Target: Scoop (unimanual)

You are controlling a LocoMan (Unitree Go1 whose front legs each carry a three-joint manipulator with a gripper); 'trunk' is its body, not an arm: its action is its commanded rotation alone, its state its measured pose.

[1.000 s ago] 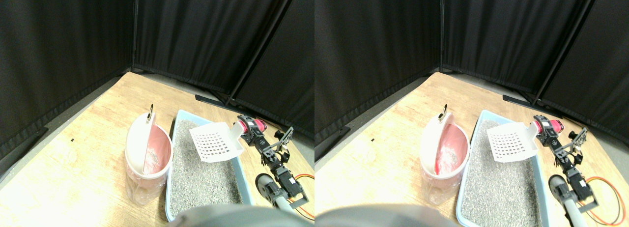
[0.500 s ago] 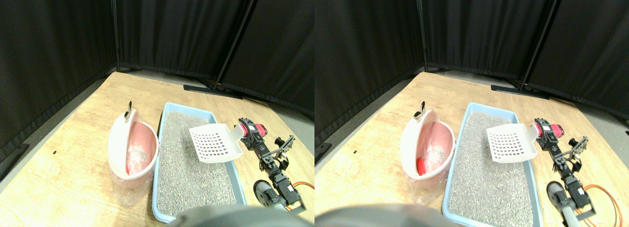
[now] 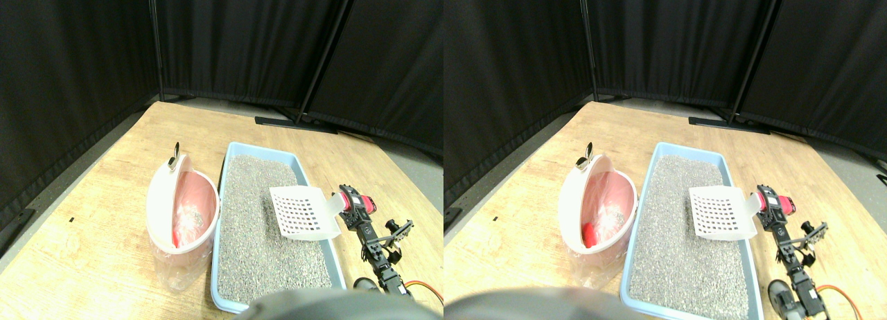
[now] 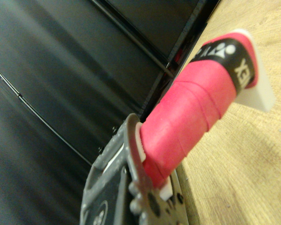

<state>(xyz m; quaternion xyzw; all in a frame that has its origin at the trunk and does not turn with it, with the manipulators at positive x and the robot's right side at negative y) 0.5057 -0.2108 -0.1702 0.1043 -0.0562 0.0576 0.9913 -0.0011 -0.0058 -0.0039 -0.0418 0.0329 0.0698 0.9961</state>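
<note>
Black curtains behind a wooden surface (image 3: 104, 216). Centre frame, our tool (image 3: 350, 203) is clamped on the pink-wrapped white slotted scoop (image 3: 303, 212), which sits over the blue litter tray (image 3: 225, 169)'s right edge.

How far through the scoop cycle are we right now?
Just starting, by the look of it, though the pink-lined bin already holds some grey litter. In hand: the right pincer grips the pink-wrapped handle, holding the white slotted scoop over the right edge of the blue litter tray; it looks empty. Left: digging into the litter, then carrying a load to the bin.
</note>
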